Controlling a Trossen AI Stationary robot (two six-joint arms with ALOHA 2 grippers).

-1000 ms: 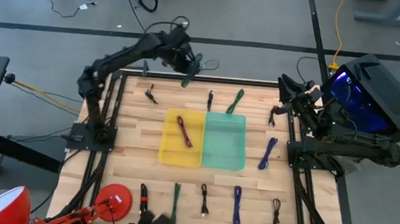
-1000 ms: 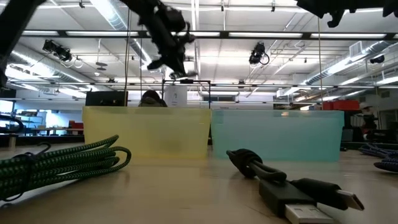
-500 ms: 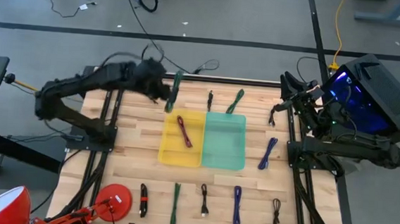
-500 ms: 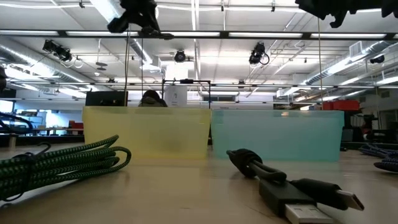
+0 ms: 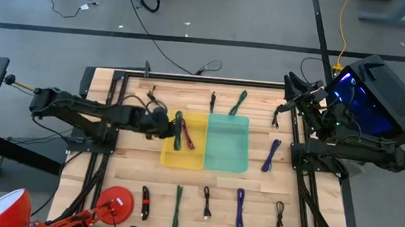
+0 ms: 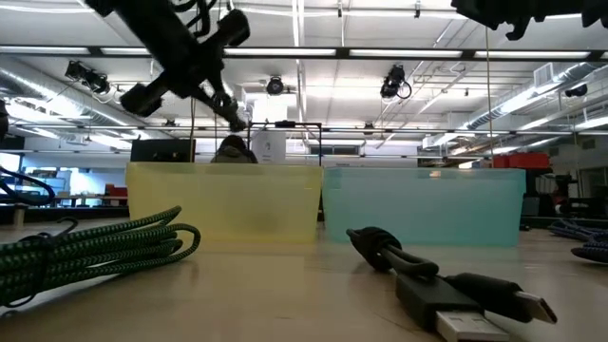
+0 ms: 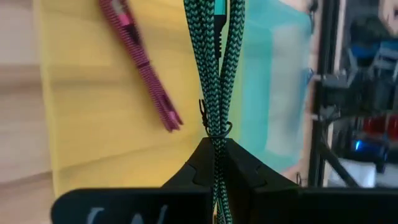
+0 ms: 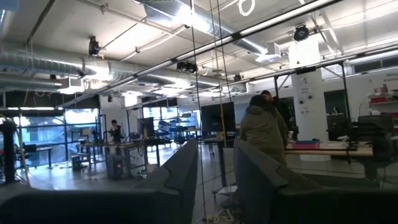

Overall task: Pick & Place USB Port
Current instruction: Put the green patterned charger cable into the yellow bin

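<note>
bins: two side by side mid-table, left bin [image 5: 165,154] touching right bin [image 5: 238,159] | in left bin: cable [image 5: 187,134] | left gripper [image 5: 167,127] over left bin's left edge, bundled cable [image 5: 178,130] in it | right gripper [image 5: 287,104] at table's right rear edge | loose cables along rear, front, right.

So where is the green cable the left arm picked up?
In the high view, the green cable hangs from the left gripper over the left part of the yellow bin, beside the pink cable.

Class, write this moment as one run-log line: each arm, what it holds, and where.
left gripper: shut on green cable, over yellow bin | red cable: in yellow bin | right gripper: open, waiting at table's right edge
</note>
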